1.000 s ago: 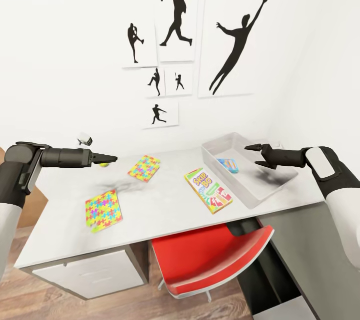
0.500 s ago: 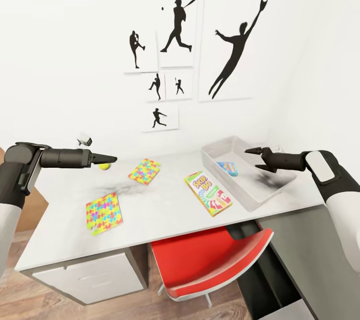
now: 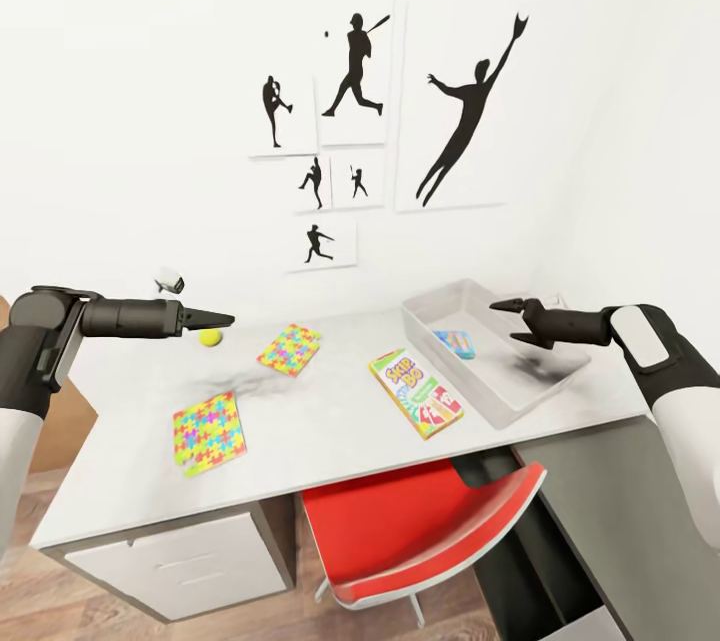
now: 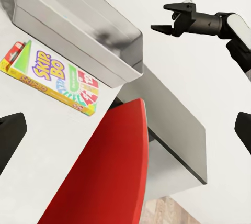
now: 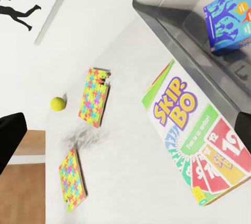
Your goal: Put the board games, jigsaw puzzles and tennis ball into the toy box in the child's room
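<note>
Where we stand: while both arms hover above the table (image 3: 330, 421), neither holds anything.
Left gripper (image 3: 222, 320): we read its fingers as wide open on nothing; the left wrist view shows the gap.
Right gripper (image 3: 507, 311): fingers spread, empty, above the toy box (image 3: 425, 313).
Tennis ball (image 3: 210, 337): on the table near its far edge, just below and beside our left fingertips.
Jigsaw puzzles: one (image 3: 289, 349) mid-table, one (image 3: 208, 432) toward the near left edge.
Skip-Bo box (image 3: 415, 392): just beside the toy box's near wall.
Blue game (image 3: 456, 341): already inside.
Step in hand: probably the ball; we should stay open wide, straddle it, then close gently so it cannot roll.
</note>
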Robot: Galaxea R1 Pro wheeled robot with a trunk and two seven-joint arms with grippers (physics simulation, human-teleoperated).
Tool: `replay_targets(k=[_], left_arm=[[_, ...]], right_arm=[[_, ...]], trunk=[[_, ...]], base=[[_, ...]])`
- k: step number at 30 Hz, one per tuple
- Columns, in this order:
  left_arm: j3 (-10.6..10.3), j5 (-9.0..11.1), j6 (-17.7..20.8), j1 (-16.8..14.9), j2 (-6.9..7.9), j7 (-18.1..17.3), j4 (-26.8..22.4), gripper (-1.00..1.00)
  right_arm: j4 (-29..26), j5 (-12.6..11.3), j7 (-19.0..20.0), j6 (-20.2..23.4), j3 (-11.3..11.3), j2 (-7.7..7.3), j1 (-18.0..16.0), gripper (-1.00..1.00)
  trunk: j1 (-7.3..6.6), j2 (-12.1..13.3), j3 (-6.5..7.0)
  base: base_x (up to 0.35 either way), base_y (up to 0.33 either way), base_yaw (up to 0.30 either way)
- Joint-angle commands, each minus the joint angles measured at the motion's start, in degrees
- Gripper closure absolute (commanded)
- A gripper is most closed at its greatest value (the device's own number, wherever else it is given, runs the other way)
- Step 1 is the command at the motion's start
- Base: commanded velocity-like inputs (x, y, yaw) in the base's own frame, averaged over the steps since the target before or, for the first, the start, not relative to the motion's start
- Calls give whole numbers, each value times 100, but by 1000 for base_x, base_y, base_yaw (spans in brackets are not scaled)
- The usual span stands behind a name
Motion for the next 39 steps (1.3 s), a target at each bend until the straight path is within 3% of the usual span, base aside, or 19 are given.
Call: replay_targets(k=[1, 39], left_arm=[[-1, -13, 61, -5, 1, -24, -2, -100], [8, -17, 54, -4, 1, -24, 129, -100]], right_arm=[[2, 51, 53, 11, 3, -3, 2, -100], [-6, 61, 53, 0, -29, 2, 95, -100]], trunk=[[4, -11, -2], [4, -11, 341]], base=[[0, 0, 0], [-32, 16, 12]])
